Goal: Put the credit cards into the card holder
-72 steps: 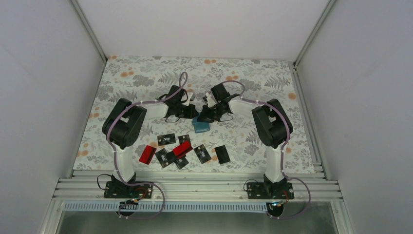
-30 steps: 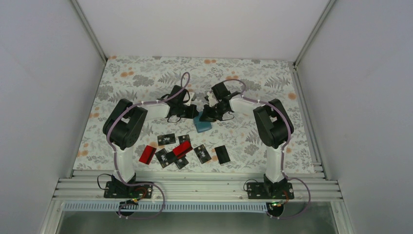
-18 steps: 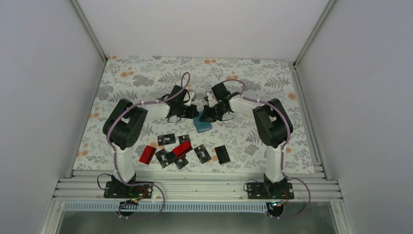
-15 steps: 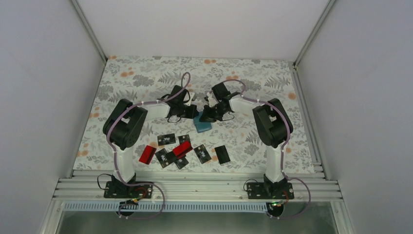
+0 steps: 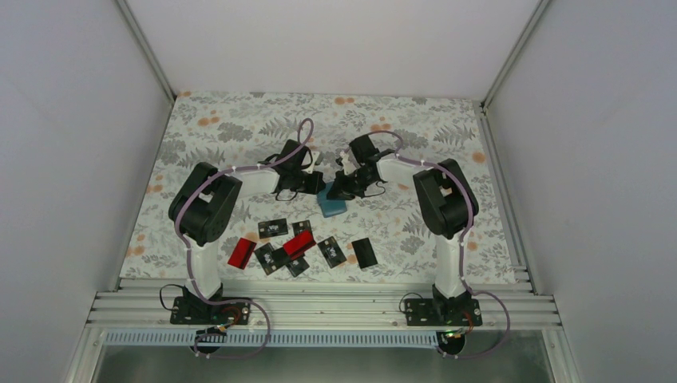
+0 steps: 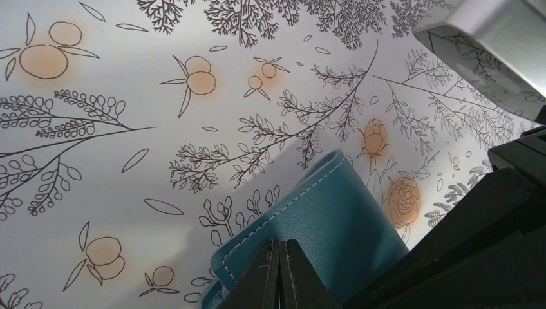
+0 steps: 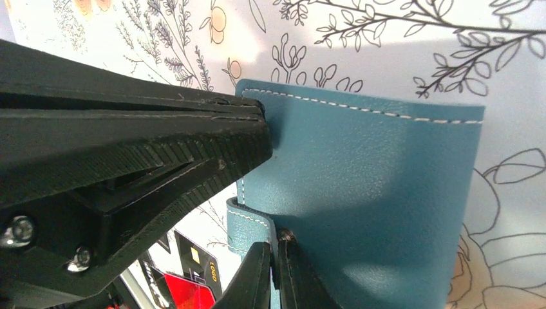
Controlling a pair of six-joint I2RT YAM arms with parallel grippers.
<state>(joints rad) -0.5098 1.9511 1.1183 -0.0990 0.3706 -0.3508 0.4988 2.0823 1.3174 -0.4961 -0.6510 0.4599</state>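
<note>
Honestly, looks like they're set up to pull it open: the left gripper (image 6: pixel 280 261) is shut and pressing on top of the teal stitched soft folding card holder (image 5: pixel 330 206), and the right gripper (image 7: pixel 275 261) is clamped on the lower flap's edge, mid-surface of the floral-print table (image 5: pixel 239 128). One holder. The thin rectangular credit cards (image 5: pixel 299 243) lie along the near edge: two red, about six black, some overlapping.
</note>
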